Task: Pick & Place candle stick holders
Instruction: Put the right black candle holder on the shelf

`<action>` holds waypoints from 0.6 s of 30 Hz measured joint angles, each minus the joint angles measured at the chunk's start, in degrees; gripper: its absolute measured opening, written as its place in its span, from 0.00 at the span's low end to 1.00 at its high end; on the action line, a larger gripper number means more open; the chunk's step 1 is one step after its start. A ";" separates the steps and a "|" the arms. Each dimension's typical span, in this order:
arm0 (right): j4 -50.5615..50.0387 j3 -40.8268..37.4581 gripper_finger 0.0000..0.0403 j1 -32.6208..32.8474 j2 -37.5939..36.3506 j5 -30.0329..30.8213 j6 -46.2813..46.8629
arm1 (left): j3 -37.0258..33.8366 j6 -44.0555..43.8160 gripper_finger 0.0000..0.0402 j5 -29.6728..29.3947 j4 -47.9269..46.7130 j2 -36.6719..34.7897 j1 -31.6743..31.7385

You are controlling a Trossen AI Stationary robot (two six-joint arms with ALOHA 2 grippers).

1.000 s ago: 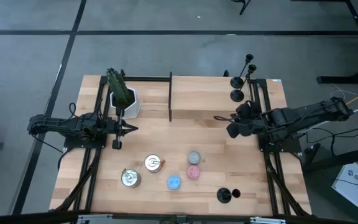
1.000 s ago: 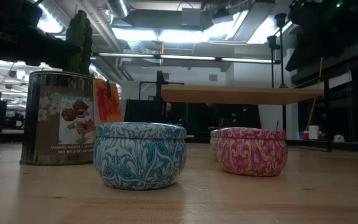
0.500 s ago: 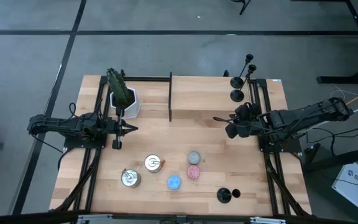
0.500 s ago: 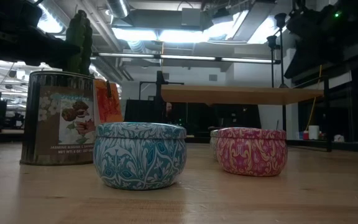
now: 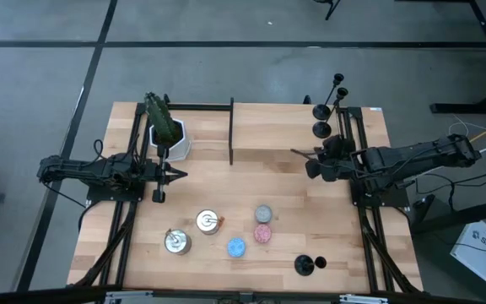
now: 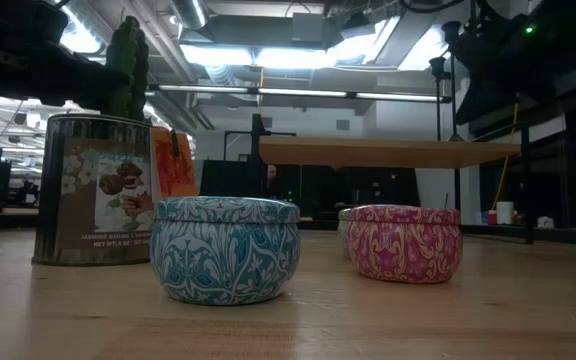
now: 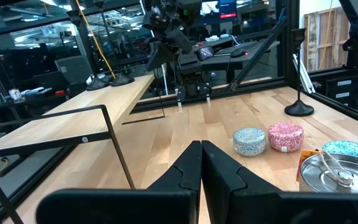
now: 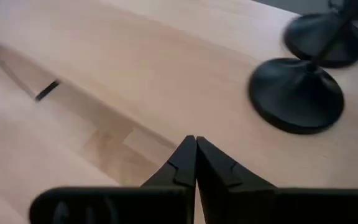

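Since the earlier high view, the right gripper (image 5: 315, 165) has crept toward the far edge of the tabletop (image 5: 251, 203), closing on the candle stick holders (image 5: 321, 118) that stand on the raised shelf (image 5: 277, 131) at the far right corner. Its fingers are pressed together and carry nothing. In the right wrist view the round black bases (image 8: 297, 93) of two holders sit just ahead of the gripper's tips, so this looks like an approach; the fingers would need to part before any grasp. One more holder (image 5: 309, 264) stands alone near the front right corner. The left gripper (image 5: 171, 175) waits at the left side, likewise closed and empty. Nothing else on the tabletop has shifted.
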 joint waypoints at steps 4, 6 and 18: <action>-0.87 0.02 0.03 -3.14 0.00 -0.08 2.88 | -0.02 0.00 0.01 0.00 0.00 -0.01 -0.02; -1.08 0.02 0.03 -4.83 0.00 -0.34 3.25 | -0.02 0.00 0.01 0.00 0.00 -0.01 0.01; -1.87 0.03 0.03 -12.89 2.15 -3.10 2.90 | -0.01 0.00 0.01 0.00 0.00 -0.01 -0.02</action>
